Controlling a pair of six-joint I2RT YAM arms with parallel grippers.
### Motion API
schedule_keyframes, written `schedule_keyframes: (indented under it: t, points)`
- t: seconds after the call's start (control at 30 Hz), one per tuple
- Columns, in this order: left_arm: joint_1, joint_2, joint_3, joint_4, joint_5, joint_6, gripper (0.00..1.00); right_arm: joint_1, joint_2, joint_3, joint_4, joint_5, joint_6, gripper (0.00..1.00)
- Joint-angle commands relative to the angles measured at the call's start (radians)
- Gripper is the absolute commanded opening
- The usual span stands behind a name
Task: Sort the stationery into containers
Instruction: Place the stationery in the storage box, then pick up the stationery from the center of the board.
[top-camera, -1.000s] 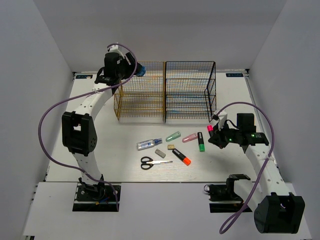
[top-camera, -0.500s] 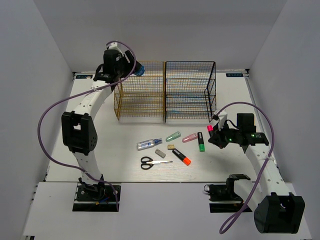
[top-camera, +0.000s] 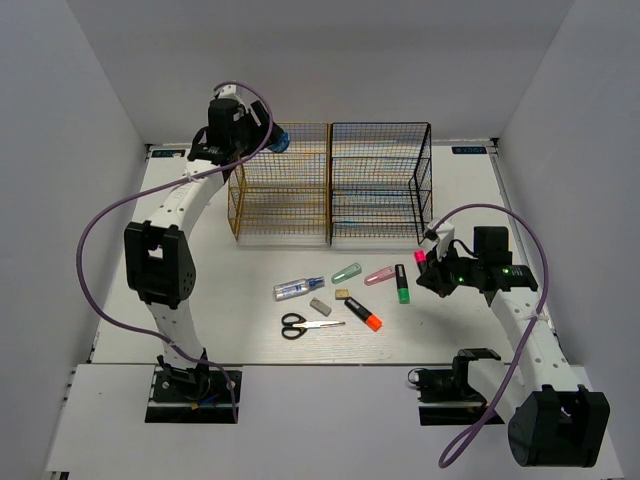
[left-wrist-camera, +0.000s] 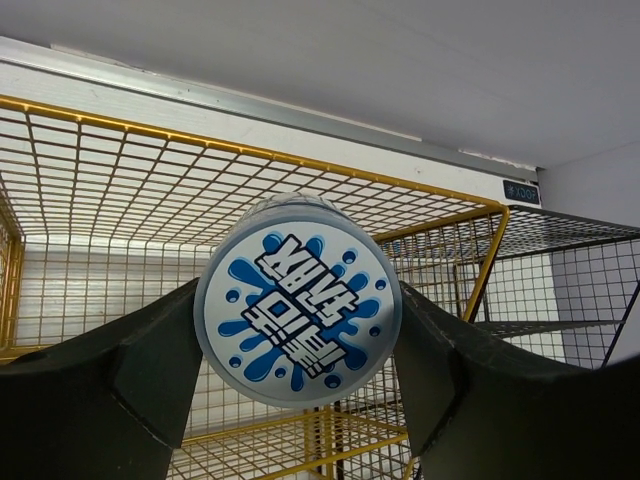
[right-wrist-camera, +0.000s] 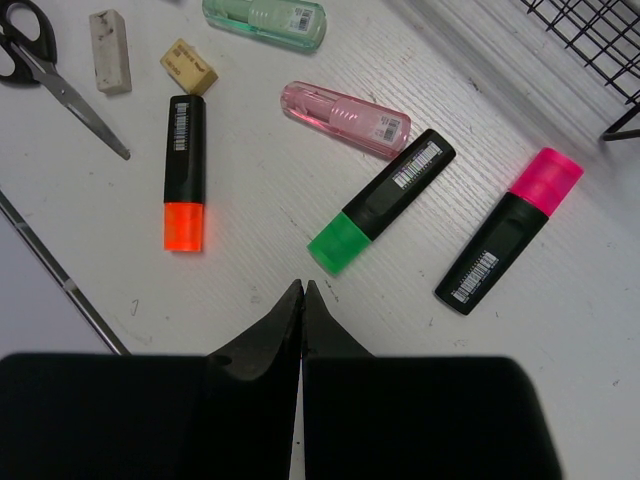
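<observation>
Right now your left end effector (left-wrist-camera: 300, 338) pinches the bluish tub over the gold-yellow rack (left-wrist-camera: 487, 262); its top tier (left-wrist-camera: 130, 180) seems to lie just below and ahead. Your right end effector (right-wrist-camera: 302, 298), pressed together, hovers just short of the green-capped highlighter (right-wrist-camera: 385, 197) on the worktop (right-wrist-camera: 600, 330).

Upside-down stylised lettering, not legible, is printed on the tub; barcode stickers are borne by the black-bodied highlighters (right-wrist-camera: 184, 150).

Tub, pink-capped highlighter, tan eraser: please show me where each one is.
tub: left wrist view, on its printed round face.
pink-capped highlighter (right-wrist-camera: 505, 242): right wrist view, on its black body.
tan eraser (right-wrist-camera: 189, 65): right wrist view, on its top face.
</observation>
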Motion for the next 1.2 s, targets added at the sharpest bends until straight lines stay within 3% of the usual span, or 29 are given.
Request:
schedule_keyframes:
  t: [0.0, 0.17, 0.5, 0.6, 0.63, 0.67, 0.7, 0.73, 0.77, 0.87, 0.9, 0.93, 0.97, 1.0, 1.03, 1.1, 1.13, 1.17]
  points:
    - [0.002, -0.006, 0.045, 0.015, -0.004, 0.0, 0.8, 0.003, -0.011, -0.005, 0.013, -0.01, -0.011, 0.0]
    - [0.004, -0.018, 0.031, 0.014, -0.018, 0.006, 0.87, 0.002, -0.013, -0.004, 0.014, -0.012, -0.008, 0.0]
    - [0.004, -0.027, 0.058, 0.002, -0.02, 0.006, 0.9, -0.001, -0.018, -0.009, 0.014, -0.012, -0.009, 0.0]
    - [0.004, -0.061, 0.054, 0.002, 0.003, 0.008, 0.8, 0.002, -0.019, -0.007, 0.014, -0.01, -0.005, 0.0]
    - [-0.004, -0.079, 0.052, -0.006, 0.034, 0.029, 0.63, 0.0, -0.018, -0.007, 0.016, -0.006, 0.001, 0.06]
    - [-0.01, -0.09, 0.054, -0.017, 0.037, 0.043, 0.49, 0.0, -0.016, -0.002, 0.018, -0.004, 0.001, 0.46]
    - [-0.027, -0.107, 0.055, -0.03, 0.039, 0.058, 0.34, 0.0, -0.015, -0.001, 0.016, 0.009, 0.015, 0.75]
    - [-0.05, -0.156, 0.058, -0.09, 0.042, 0.116, 0.1, -0.001, -0.013, 0.007, 0.011, 0.016, 0.027, 0.91]
    - [-0.083, -0.176, 0.063, -0.121, 0.057, 0.14, 0.0, -0.001, -0.008, 0.007, 0.016, 0.017, 0.044, 0.91]
    - [-0.198, -0.28, 0.023, -0.272, 0.05, 0.268, 0.0, -0.003, 0.005, 0.036, -0.01, -0.01, 0.054, 0.91]
    - [-0.225, -0.324, 0.009, -0.296, 0.049, 0.316, 0.02, -0.001, 0.01, 0.042, -0.025, -0.023, 0.05, 0.91]
    - [-0.315, -0.366, -0.007, -0.354, 0.043, 0.342, 0.3, 0.0, 0.012, 0.047, -0.047, -0.055, 0.019, 0.78]
    - [-0.346, -0.388, -0.052, -0.385, 0.019, 0.379, 0.43, -0.003, 0.022, 0.054, -0.053, -0.096, 0.003, 0.45]
    - [-0.378, -0.418, -0.07, -0.485, 0.01, 0.417, 0.52, 0.002, 0.028, 0.062, -0.077, -0.109, -0.002, 0.0]
    - [-0.463, -0.447, -0.09, -0.518, 0.004, 0.436, 0.77, 0.002, 0.035, 0.067, -0.087, -0.147, -0.009, 0.0]
    - [-0.521, -0.494, -0.197, -0.608, -0.044, 0.506, 0.91, 0.0, 0.045, 0.073, -0.117, -0.174, -0.043, 0.0]
    - [-0.573, -0.51, -0.272, -0.616, -0.055, 0.526, 0.95, 0.002, 0.047, 0.083, -0.122, -0.199, -0.049, 0.15]
    - [-0.611, -0.552, -0.309, -0.626, -0.068, 0.551, 0.97, 0.003, 0.051, 0.093, -0.13, -0.226, -0.064, 0.52]
